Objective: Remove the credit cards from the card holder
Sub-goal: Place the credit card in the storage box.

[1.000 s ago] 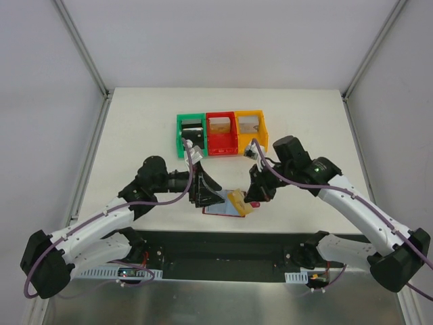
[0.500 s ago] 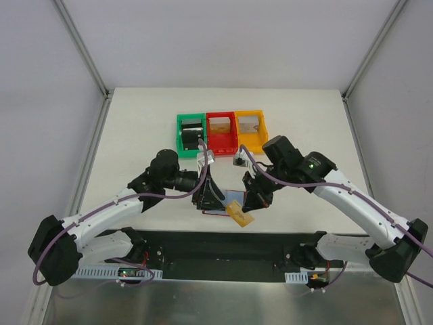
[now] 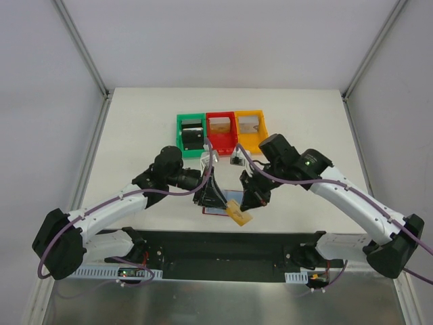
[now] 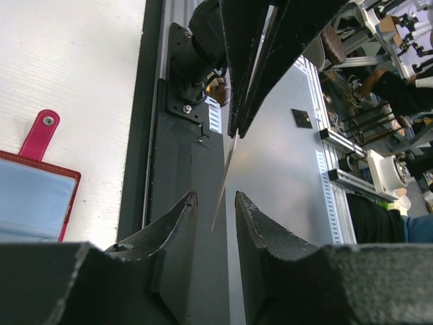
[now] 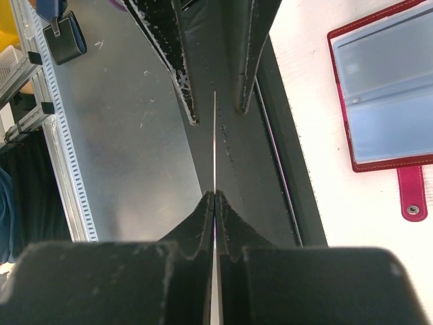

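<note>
One credit card (image 5: 214,135) edge-on, pinched by right gripper (image 5: 214,194), jaws fully closed. Partly open jaws of left gripper (image 4: 215,198) astride its far end. Nearby, card holder (image 5: 379,88) spread open on counter (image 5: 304,81).

- The white table (image 3: 135,135) is carrying everything here, its pale top running back from the dark near edge.
- A green bin (image 3: 179,139), a red bin (image 3: 222,147) and a yellow bin (image 3: 250,142) are standing on it side by side, touching, in a row toward the far side.
- The card holder (image 5: 385,101) is lying open and flat near the front edge (grey-blue lining up), its red tab strap (image 5: 411,193) resting on the tabletop.
</note>
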Motion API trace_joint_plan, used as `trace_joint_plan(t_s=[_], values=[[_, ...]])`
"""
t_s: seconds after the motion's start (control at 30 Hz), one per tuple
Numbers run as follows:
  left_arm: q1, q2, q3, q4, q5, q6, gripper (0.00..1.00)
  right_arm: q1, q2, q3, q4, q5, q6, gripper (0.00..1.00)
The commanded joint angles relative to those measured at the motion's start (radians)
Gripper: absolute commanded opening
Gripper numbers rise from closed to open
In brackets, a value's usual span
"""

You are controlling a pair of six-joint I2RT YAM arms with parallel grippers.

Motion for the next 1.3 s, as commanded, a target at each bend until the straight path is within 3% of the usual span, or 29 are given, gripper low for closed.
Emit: trace_joint_plan(t_s=[0.0, 0.13, 0.27, 0.3, 0.37, 0.47, 0.6, 1.0, 1.27], values=[[0.001, 0.007, 0.022, 0.06, 0.072, 0.0, 0.28, 0.004, 0.006, 0.055, -0.011, -0.004, -0.024, 0.01], [-0.015, 0.009, 0.019, 0.077, 0.087, -0.009, 0.25, 0.005, 0.018, 0.061, -0.012, -0.004, -0.024, 0.01], [-0.024, 0.009, 0.008, 0.095, 0.086, -0.018, 0.02, 0.004, 0.021, 0.064, -0.002, -0.007, -0.018, 0.01], [-0.025, 0.006, 0.004, 0.11, 0.083, -0.027, 0.0, 0.004, 0.023, 0.064, 0.003, -0.004, -0.017, 0.01], [-0.029, -0.005, -0.01, 0.141, 0.077, -0.043, 0.0, 0.005, 0.021, 0.061, 0.015, 0.007, -0.006, 0.01], [-0.027, -0.033, -0.03, 0.172, 0.032, -0.051, 0.0, 0.004, 0.012, 0.052, 0.043, 0.02, 0.014, 0.27], [-0.029, -0.068, -0.067, 0.227, -0.02, -0.07, 0.0, -0.024, -0.042, -0.009, 0.168, 0.028, 0.086, 0.38], [-0.027, -0.126, -0.182, 0.445, -0.14, -0.155, 0.0, -0.131, -0.2, -0.233, 0.57, -0.082, 0.332, 0.38], [-0.027, -0.131, -0.22, 0.572, -0.149, -0.212, 0.0, -0.134, -0.2, -0.272, 0.653, -0.156, 0.401, 0.34]])
